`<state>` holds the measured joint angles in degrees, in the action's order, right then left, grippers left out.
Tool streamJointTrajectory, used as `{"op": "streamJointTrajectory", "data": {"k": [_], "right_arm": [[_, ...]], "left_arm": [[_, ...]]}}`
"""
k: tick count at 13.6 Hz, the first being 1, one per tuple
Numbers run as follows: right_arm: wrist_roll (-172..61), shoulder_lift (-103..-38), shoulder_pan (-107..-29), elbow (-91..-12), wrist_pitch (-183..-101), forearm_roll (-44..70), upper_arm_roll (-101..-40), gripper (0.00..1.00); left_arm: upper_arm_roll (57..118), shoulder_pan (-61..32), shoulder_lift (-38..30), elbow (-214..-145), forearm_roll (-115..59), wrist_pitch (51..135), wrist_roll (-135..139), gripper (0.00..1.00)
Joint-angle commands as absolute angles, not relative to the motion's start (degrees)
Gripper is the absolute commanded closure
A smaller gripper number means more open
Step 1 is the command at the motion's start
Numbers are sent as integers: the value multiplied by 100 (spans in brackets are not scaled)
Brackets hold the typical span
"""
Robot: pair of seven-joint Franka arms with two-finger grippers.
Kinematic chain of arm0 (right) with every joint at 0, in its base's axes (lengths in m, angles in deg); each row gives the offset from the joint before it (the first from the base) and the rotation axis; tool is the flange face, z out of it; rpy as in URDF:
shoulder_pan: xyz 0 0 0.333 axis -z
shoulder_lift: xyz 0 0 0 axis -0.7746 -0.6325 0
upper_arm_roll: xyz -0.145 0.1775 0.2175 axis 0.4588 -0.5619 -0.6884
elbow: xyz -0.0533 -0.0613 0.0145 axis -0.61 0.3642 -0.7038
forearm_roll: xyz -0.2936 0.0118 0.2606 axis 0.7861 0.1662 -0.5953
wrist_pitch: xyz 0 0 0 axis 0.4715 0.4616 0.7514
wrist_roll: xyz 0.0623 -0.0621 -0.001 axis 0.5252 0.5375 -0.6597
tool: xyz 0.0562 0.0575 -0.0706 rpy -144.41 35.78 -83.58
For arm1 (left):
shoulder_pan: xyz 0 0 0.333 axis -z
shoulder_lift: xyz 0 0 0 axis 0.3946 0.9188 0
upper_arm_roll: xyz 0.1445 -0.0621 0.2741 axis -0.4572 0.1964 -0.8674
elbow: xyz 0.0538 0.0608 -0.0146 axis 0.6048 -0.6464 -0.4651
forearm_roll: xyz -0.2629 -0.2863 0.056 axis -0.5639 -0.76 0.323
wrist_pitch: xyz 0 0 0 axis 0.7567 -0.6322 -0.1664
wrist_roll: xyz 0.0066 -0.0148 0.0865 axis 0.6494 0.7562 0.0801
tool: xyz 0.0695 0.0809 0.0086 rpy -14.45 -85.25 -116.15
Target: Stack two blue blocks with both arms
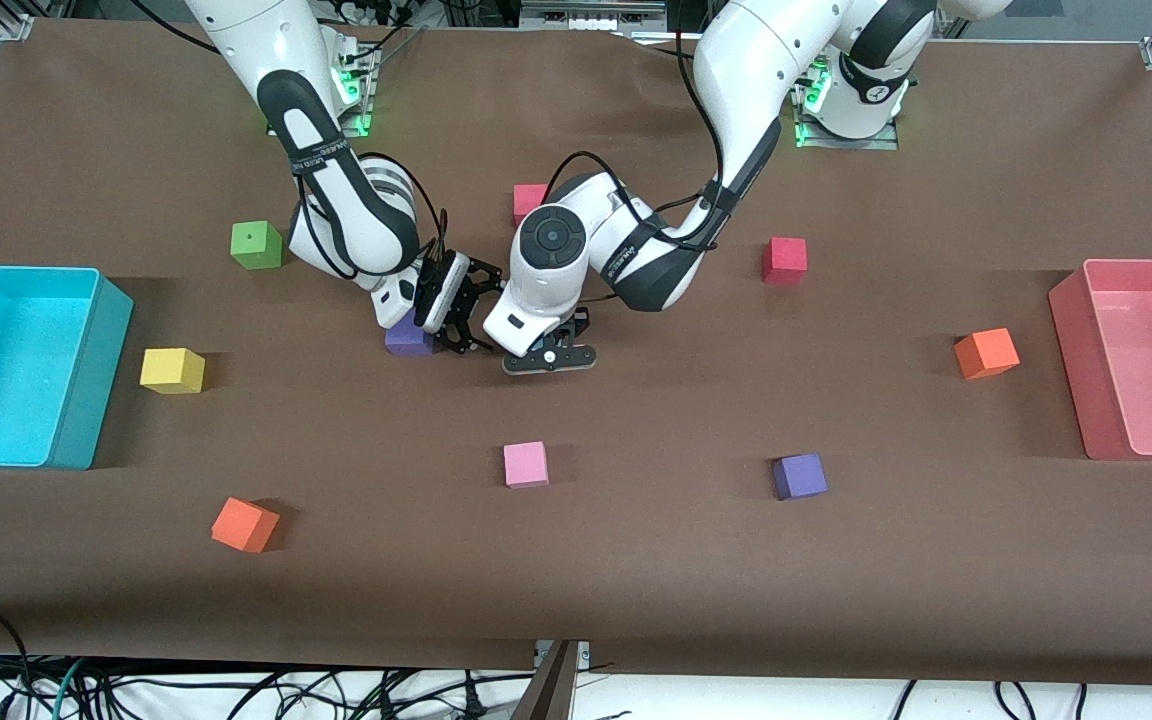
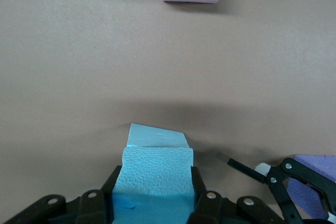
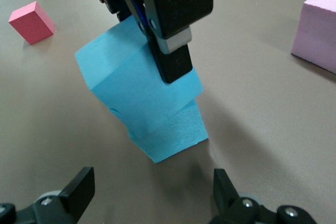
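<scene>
Left gripper jaws clenched on the upper blue block, which sits on the lower blue block at mid tabletop, beside a purple block. Upper block looks twisted relative to the lower one, edges not flush. Right gripper jaws released, empty, just beside the stack and facing it. Judgement: stack nearly made; left release comes next.

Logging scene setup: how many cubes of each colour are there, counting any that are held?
Blue cubes: 2
Purple cubes: 2
Orange cubes: 2
Red cubes: 2
Pink cubes: 1
Green cubes: 1
Yellow cubes: 1
Total: 11
</scene>
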<state>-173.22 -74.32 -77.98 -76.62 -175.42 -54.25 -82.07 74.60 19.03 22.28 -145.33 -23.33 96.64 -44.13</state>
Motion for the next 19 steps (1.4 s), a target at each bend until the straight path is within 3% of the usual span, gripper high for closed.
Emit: {"op": "streamJointTrajectory", "data": {"k": [1, 2, 8, 11, 14, 17, 19], "right_arm": [[-17460, -7375, -7766, -7680, -17539, -5527, -8240, 0], [-17460, -7375, -7766, -7672, -17539, -5527, -8240, 0], [-17451, -7375, -7766, -7672, -17539, -5527, -8240, 0], [-17451, -7366, -7766, -7672, -17539, -5527, -8232, 0], [-17434, -7331, -7766, -7672, -17539, -5527, -8231, 0], [-17416, -7304, -7766, -7672, -17539, -5527, -8231, 0], [-17363, -7243, -7740, -7672, -17512, -5527, -8231, 0]], "left_arm": [[7394, 1982, 2281, -14516, -2256, 9654, -4483, 49], [7394, 1982, 2289, -14525, -2221, 9663, -4466, 0], [7394, 1912, 2149, -14542, -2265, 9602, -4431, 0], [7402, 1676, 1676, -14569, -2667, 9269, -4440, 0], [7472, 922, 720, -15102, -3038, 8741, -4222, 0], [7770, -307, -624, -16384, -3091, 8355, -3422, 0], [7824, -959, -1285, -16686, -3074, 7584, -2879, 0]]}}
